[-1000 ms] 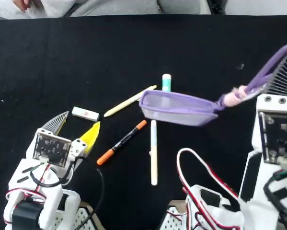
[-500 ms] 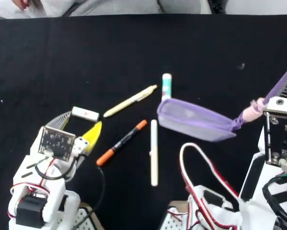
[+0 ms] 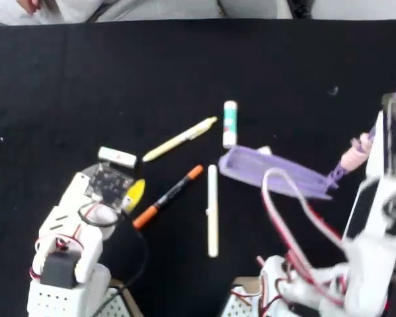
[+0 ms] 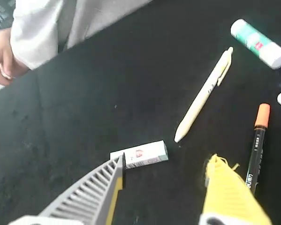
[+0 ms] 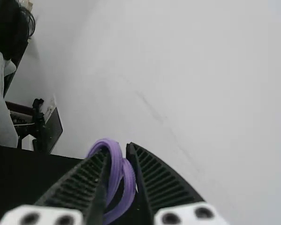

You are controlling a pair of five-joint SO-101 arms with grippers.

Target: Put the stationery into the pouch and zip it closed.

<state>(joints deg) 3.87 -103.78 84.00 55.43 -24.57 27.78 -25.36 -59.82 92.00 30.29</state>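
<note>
Pouch (image 3: 270, 173), clamped in right pincer (image 5: 117, 157), slides toward the surface's (image 3: 184, 66) right edge; left pincer (image 4: 164, 164), apart, nears eraser (image 4: 139, 154) for packing

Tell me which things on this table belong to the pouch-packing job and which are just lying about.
Belongs to the job: purple pouch, held by its strap in the right pincer; glue stick; cream pen; orange marker; white pen; eraser, near the open left pincer.
Just there: black table; red and white cable.
</note>
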